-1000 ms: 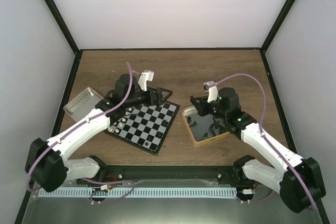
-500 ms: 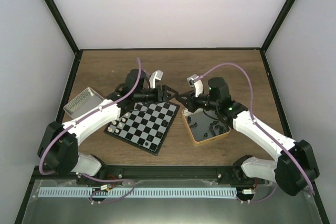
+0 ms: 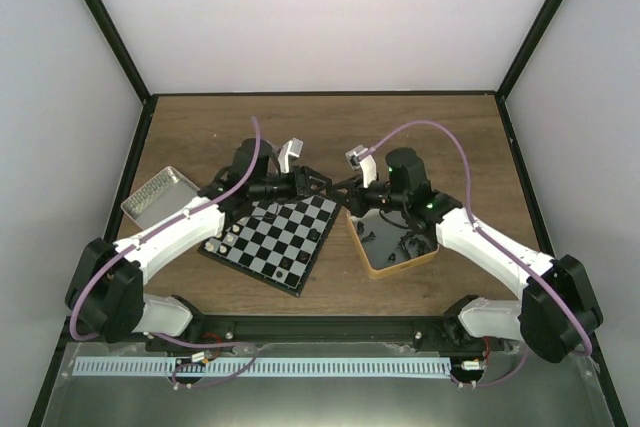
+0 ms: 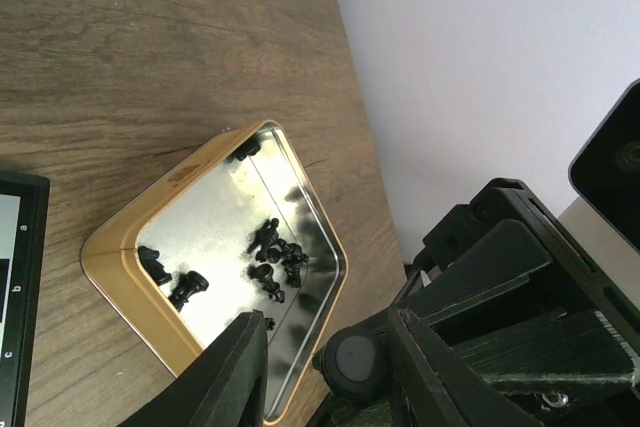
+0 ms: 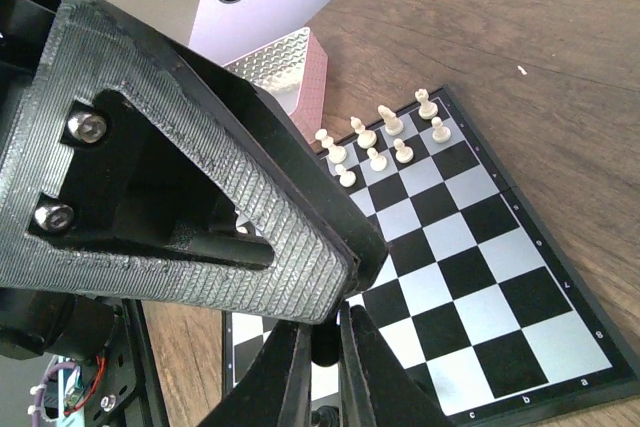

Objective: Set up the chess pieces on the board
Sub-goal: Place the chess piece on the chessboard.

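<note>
Board [image 3: 290, 232] lies left of centre, cream chess pieces [image 5: 385, 137] along its left edge. Your left gripper [image 3: 327, 185] has swung inward, jaws narrower than before yet still parted. It meets your right gripper [image 3: 346, 187], pinched shut; contents hidden. Black pieces [image 4: 275, 247] lie scattered in the gold tin [image 4: 180, 179].

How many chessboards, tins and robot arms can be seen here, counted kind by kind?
Chessboards: 1, the board
Tins: 2, the gold-rimmed tin and the silver-and-pink tin
Robot arms: 2, the left arm and the right arm
Total: 5
</note>
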`<action>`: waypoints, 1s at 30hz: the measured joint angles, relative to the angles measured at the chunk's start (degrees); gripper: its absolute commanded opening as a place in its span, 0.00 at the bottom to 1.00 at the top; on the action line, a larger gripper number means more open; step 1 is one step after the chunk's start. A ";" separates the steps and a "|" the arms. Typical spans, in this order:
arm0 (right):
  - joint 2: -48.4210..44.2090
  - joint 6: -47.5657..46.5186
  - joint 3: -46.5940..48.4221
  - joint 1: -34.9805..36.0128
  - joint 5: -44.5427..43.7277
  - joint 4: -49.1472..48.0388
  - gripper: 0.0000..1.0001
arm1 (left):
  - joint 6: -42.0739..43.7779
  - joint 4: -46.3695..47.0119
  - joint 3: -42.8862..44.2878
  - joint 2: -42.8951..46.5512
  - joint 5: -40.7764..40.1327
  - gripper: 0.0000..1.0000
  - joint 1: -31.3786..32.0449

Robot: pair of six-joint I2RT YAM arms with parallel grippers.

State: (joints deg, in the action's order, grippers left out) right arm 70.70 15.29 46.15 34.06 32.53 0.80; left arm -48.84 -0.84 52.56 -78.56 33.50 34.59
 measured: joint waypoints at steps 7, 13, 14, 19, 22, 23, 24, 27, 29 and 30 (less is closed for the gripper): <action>0.90 1.11 0.00 0.20 -0.02 -1.33 0.04 | -1.05 1.75 -0.48 0.00 0.44 0.13 -0.02; 0.92 2.51 0.00 0.26 0.02 -1.92 0.19 | -1.97 2.78 -1.01 0.33 0.83 0.11 -0.22; 0.90 3.08 -0.02 0.26 0.02 -2.23 0.25 | -1.99 2.95 -1.16 0.61 0.76 0.11 -0.22; -0.33 7.96 -1.01 0.28 0.11 -5.18 0.51 | -3.58 5.60 -3.08 3.76 0.28 0.11 -0.33; -2.95 14.21 -3.98 0.31 0.52 -10.43 0.52 | -5.53 7.93 -4.37 5.66 0.20 0.11 -0.33; -3.82 16.83 -5.25 0.31 0.83 -12.96 0.52 | -6.51 8.87 -4.74 6.16 0.20 0.11 -0.33; -4.92 20.46 -7.13 0.31 1.25 -16.50 0.52 | -7.52 9.84 -5.14 6.62 0.20 0.11 -0.33; -6.34 29.73 -11.78 0.37 2.03 -26.29 0.48 | -11.19 13.31 -6.40 7.76 0.24 0.11 -0.33; -6.32 35.10 -13.73 0.46 2.03 -31.23 0.44 | -13.35 15.32 -6.91 8.22 0.26 0.11 -0.33; -6.19 37.00 -14.08 0.50 1.97 -32.87 0.41 | -14.47 16.28 -7.08 8.39 0.24 0.11 -0.33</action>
State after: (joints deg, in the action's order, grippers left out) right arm 64.51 52.29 32.08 34.57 34.50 -32.08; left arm -63.31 15.44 45.47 -70.17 33.74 34.26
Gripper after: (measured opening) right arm 0.475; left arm 0.155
